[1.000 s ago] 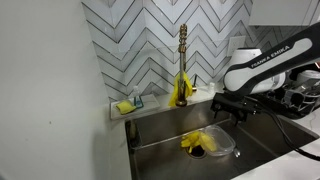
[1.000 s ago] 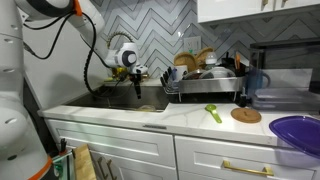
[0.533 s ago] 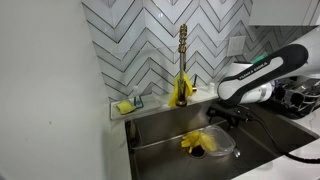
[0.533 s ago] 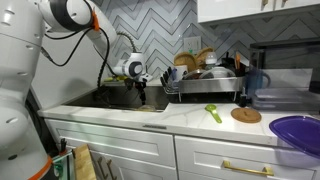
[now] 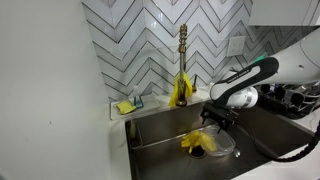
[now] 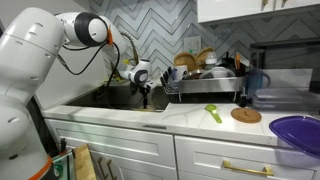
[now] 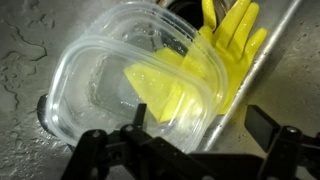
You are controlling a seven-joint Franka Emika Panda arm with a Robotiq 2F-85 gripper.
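At the left of an exterior view a yellow sponge (image 5: 125, 106) sits in a small holder on the counter edge. Right of it, at the frame's middle, rises a tall brass-coloured tap (image 5: 183, 55) with a second yellow glove (image 5: 181, 92) draped over its base.

Below that, on the floor of the stainless steel sink (image 5: 160, 128), lies a yellow rubber glove (image 5: 195, 142). Touching its right side is a clear plastic container (image 5: 224, 145).

The gripper (image 5: 217, 118) hangs just above the two, right of centre. Its jaws are spread wide and hold nothing.

In the wrist view the clear plastic container (image 7: 110, 85) fills the left and middle of the frame, up and to the left of the gap between the jaws at the lower edge. The yellow rubber glove (image 7: 225, 55) runs lengthwise from mid-frame to the upper right, fingers toward the top. Its cuff shows through the container wall, but whether it lies inside or beneath cannot be told.
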